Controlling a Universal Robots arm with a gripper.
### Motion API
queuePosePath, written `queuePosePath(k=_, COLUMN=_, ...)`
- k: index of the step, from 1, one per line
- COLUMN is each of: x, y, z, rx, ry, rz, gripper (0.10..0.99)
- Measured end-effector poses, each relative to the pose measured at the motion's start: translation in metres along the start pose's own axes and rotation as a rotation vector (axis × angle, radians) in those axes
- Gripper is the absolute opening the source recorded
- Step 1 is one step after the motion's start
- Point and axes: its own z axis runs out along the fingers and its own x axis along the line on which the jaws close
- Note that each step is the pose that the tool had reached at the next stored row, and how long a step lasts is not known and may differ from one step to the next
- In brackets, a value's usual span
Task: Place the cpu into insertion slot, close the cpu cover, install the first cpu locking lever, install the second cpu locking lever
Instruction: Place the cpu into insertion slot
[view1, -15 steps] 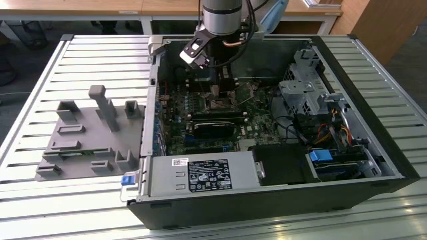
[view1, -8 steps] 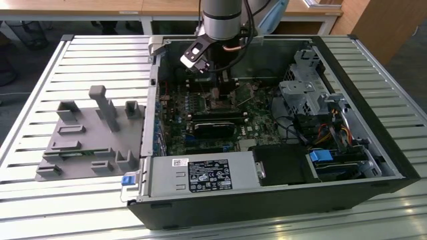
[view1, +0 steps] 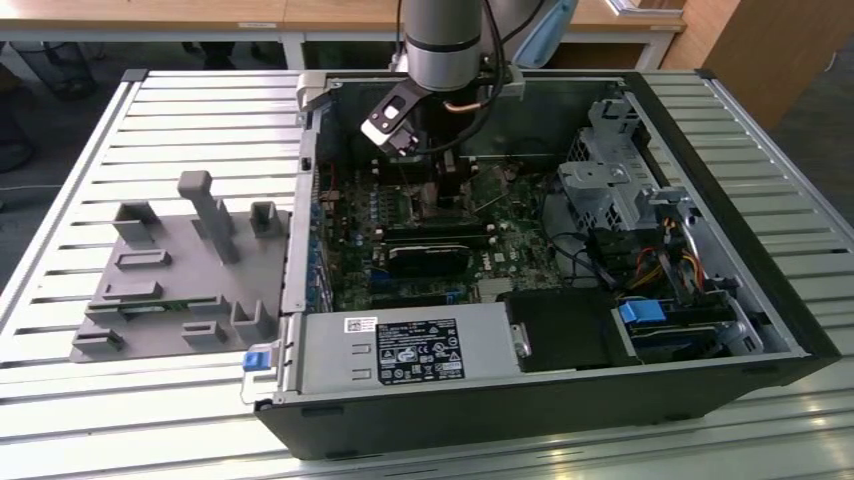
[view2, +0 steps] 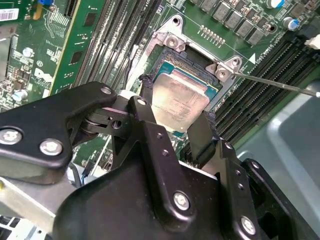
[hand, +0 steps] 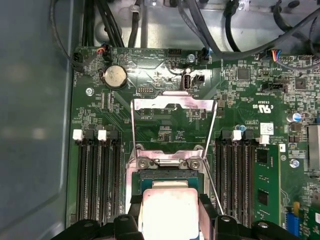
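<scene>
Bright even daylight, glare on cpu (hand: 167, 210)

In the second wrist view, the tool (view2: 175, 102) gripping the cpu (view2: 182, 95) covers the chip's near edge and part of the insertion slot (view2: 195, 62). Whether the chip rests in it cannot be told. In the exterior view, the arm (view1: 447, 40), cut off at twelve o'clock, masks the motherboard (view1: 400, 215) beneath.
</scene>
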Motion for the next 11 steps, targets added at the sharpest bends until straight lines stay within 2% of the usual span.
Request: queuePosePath(k=11, x=0.0003, y=-0.0007, z=0.0099, rx=0.001, ry=-0.0012, rz=0.017, gripper=0.529)
